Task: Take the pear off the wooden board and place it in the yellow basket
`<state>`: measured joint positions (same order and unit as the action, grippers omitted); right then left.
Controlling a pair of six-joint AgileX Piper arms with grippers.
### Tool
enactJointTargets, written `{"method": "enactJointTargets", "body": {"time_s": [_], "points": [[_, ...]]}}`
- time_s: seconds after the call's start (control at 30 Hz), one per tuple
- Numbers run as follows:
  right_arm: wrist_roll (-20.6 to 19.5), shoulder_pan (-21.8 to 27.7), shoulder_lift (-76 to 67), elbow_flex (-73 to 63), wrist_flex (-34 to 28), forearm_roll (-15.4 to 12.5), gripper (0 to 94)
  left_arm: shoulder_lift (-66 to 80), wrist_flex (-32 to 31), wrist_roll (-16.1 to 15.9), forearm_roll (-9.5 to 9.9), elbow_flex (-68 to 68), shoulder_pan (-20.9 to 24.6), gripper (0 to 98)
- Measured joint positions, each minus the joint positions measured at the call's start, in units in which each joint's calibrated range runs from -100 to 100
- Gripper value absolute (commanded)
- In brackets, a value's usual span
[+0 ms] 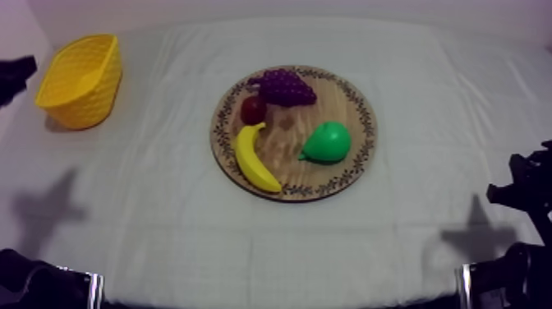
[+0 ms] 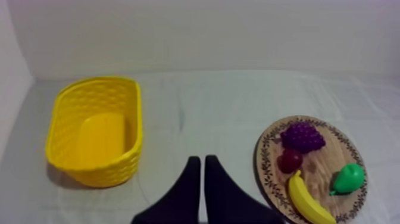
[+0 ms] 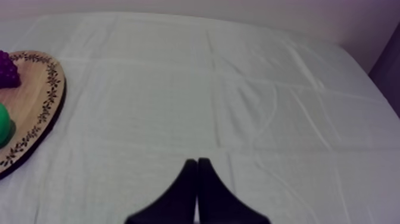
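Observation:
A green pear [image 1: 327, 142] lies on the right half of the round wooden board [image 1: 355, 103] in the middle of the table. The yellow basket [image 1: 86, 103] stands empty at the far left. My left gripper [image 2: 200, 158] is shut on nothing, held up beside the basket [image 2: 113, 170], with the pear [image 2: 348, 178] off to its right. My right gripper [image 3: 197, 160] is shut too, over bare cloth right of the board [image 3: 36, 89], and the pear's edge [image 3: 3, 124] just shows there.
On the board with the pear lie a purple bunch of grapes [image 1: 285, 86], a small red fruit [image 1: 253, 109] and a banana [image 1: 253, 158]. Both arms are held up at the table's left and right sides. A dark shape [image 1: 16, 74] sits at the left edge beside the basket.

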<state>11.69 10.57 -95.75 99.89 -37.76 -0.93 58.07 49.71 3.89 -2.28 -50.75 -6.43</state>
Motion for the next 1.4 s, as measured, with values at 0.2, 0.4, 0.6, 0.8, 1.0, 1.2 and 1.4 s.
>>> {"method": "enactJointTargets", "body": {"time_s": [0.2, 0.4, 0.6, 0.8, 1.0, 1.2, 1.4], "points": [[0.0, 0.0, 0.0, 0.0, 0.0, 0.0, 0.4, -13.2, 9.0, 0.3, -0.72, 16.3, -2.5, 0.1], [0.0, 0.0, 0.0, 0.0, 0.0, 0.0, 0.4, -24.8, 15.8, 2.2, -0.98, 26.7, -6.2, 0.0], [0.0, 0.0, 0.0, 0.0, 0.0, 0.0, 0.4, -33.5, 20.7, 5.2, -0.82, 30.9, -9.9, 0.0], [0.0, 0.0, 0.0, 0.0, 0.0, 0.0, 0.4, -37.0, 20.8, 7.8, -0.26, 31.2, -13.9, 0.0], [0.0, 0.0, 0.0, 0.0, 0.0, 0.0, 0.4, -39.3, 19.1, 9.2, 0.51, 30.6, -18.2, 0.0], [0.0, 0.0, 0.0, 0.0, 0.0, 0.0, 0.4, -44.3, 17.2, 8.9, 1.52, 33.1, -23.7, 0.0], [0.0, 0.0, 0.0, 0.0, 0.0, 0.0, 0.4, -50.3, 17.3, 7.2, 2.85, 38.7, -28.7, 0.0]]}}
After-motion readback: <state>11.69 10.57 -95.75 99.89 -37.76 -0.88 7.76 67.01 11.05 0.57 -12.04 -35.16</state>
